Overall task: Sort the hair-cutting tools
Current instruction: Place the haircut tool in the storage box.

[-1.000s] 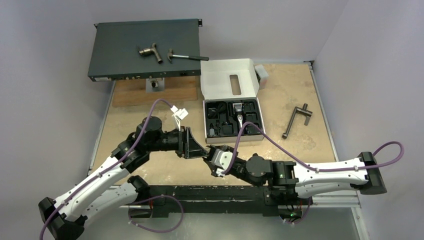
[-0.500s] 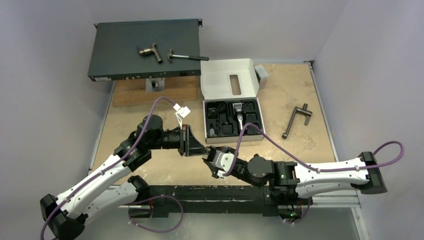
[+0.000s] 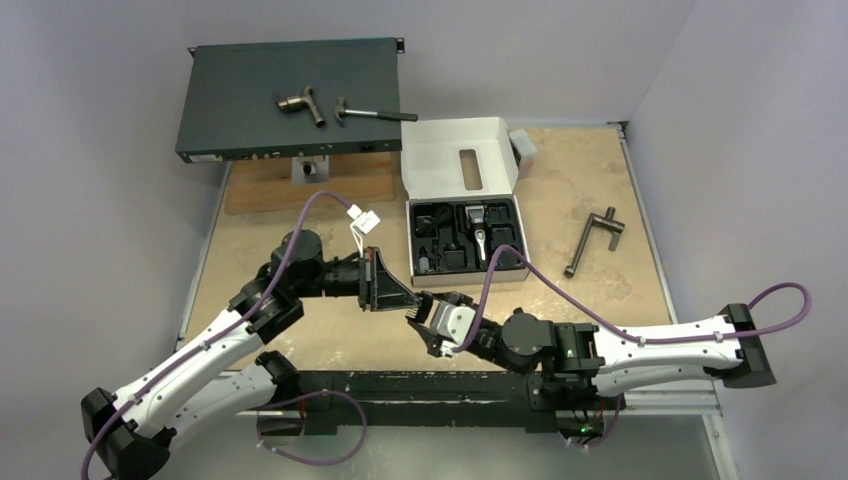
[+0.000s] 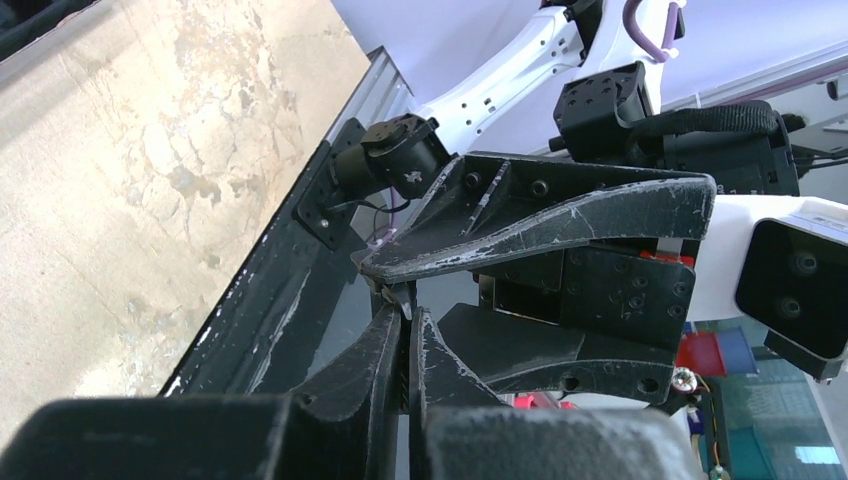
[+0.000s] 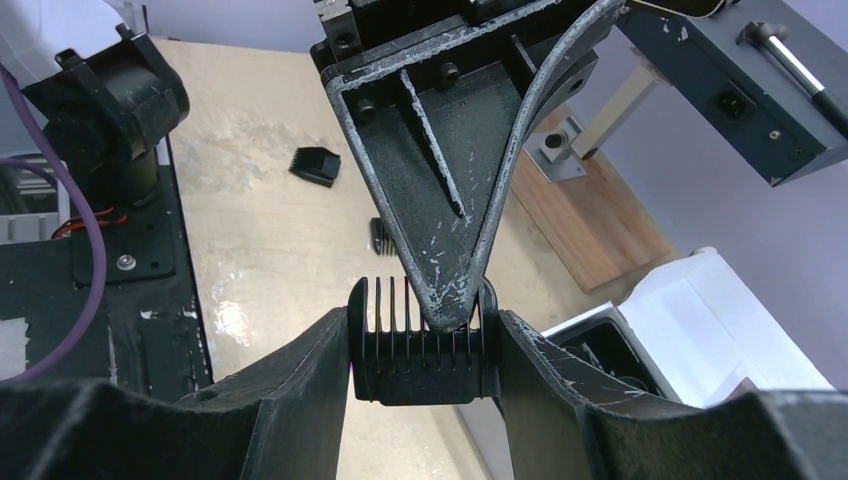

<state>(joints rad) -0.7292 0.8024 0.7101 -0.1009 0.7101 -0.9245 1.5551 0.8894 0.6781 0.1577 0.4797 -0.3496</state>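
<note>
From above, the left gripper (image 3: pixel 407 299) and right gripper (image 3: pixel 421 317) are meeting tip to tip over the mottled tan table (image 3: pixel 300 330). What is sitting between them is too small to tell here. Just beyond their tips one white cardboard box (image 3: pixel 440 165) is lying open, black inside, holding one slim black-and-silver clipper (image 3: pixel 479 228) among dark pieces too small to count. Beyond and to the right of the grippers, one dark T-shaped handle (image 3: pixel 592 238) is lying flat.

In the left wrist view, the left gripper's scuffed black plastic fingers (image 4: pixel 385 360) are pressing together, leaving only a hairline slit. Their tips are nipping a small black edge right at the right gripper's wedge-shaped fingers (image 4: pixel 540 215).

In the right wrist view, the right gripper is clamping one ribbed black plastic comb (image 5: pixel 425 365) by its two ends, jaws standing about half spread. The left gripper's scratched triangular fingers are pointing down from above, their closed tip biting the comb's toothed edge. Two loose combs are lying on the table beyond the fingertips and to the left, one farther (image 5: pixel 316 165) and one nearer (image 5: pixel 385 232)
</note>
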